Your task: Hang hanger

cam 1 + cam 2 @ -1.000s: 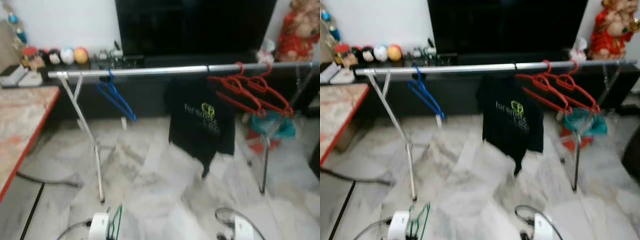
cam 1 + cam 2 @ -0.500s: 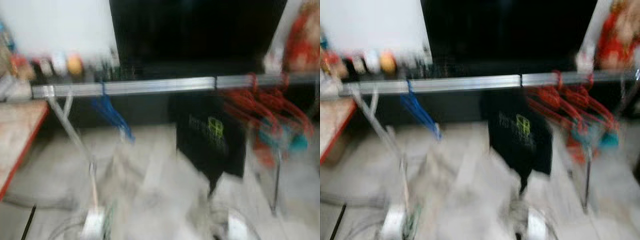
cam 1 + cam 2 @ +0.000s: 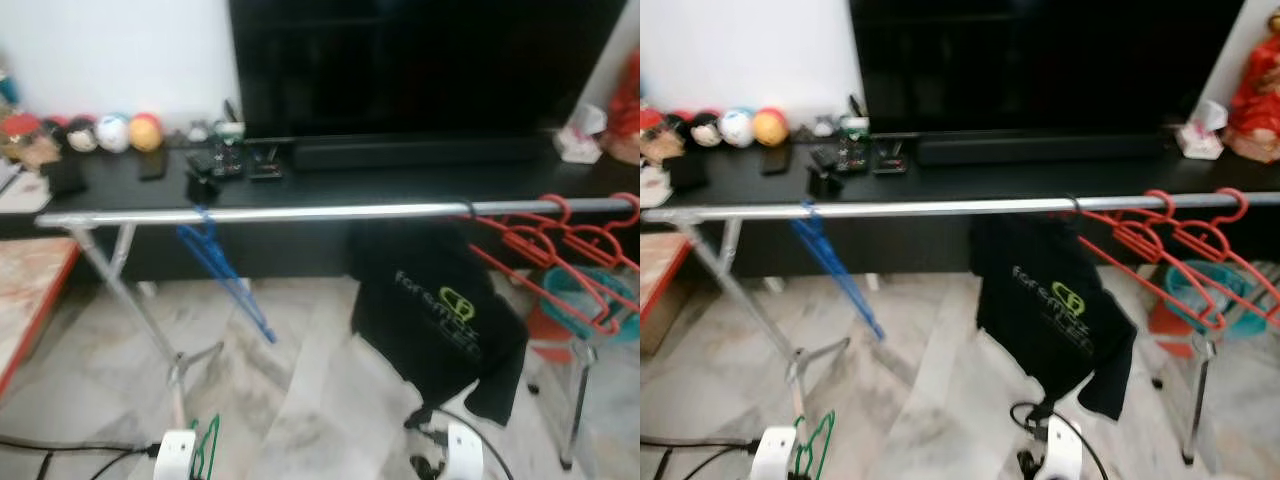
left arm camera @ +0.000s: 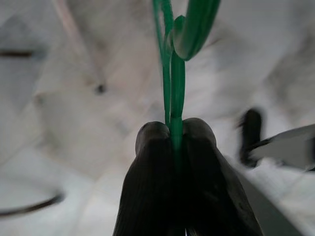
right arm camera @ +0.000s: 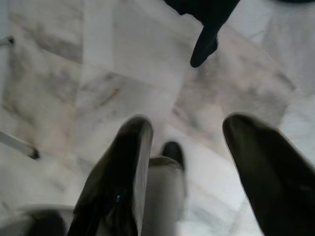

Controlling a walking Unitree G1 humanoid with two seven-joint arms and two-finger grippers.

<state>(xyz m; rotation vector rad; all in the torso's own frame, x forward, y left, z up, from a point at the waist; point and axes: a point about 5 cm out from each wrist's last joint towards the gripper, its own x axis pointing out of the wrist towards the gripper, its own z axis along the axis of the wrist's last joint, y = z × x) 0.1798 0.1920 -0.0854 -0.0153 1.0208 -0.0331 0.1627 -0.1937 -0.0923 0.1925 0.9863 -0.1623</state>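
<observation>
While the left gripper [image 4: 174, 140] hangs low over the pale marble floor [image 3: 300, 400], its two black fingers [image 4: 147, 187] are pressed together on the thin green wire hanger [image 4: 173, 93], pinching its stem; in the head views that hanger dangles beside the white left wrist at the bottom edge, well below the rail. Above it, a long silver metal clothes rail [image 3: 300, 213] runs across the scene on angled silver legs [image 3: 130, 300]. Towards the rail's left end a blue plastic hanger [image 3: 225, 275] hangs tilted. Further along, near the middle, a black T-shirt with a green and white logo [image 3: 435, 320] hangs from the rail, its hem drooping towards the floor. At the right end several red plastic hangers [image 3: 560, 255] hang bunched together. Behind the rail, a low black cabinet [image 3: 400, 175] carries small round toys [image 3: 115, 132] and a large dark screen [image 3: 420, 65]. Down on the right, the right gripper [image 5: 189, 162] points at the floor with its fingers spread apart, holding nothing.
</observation>
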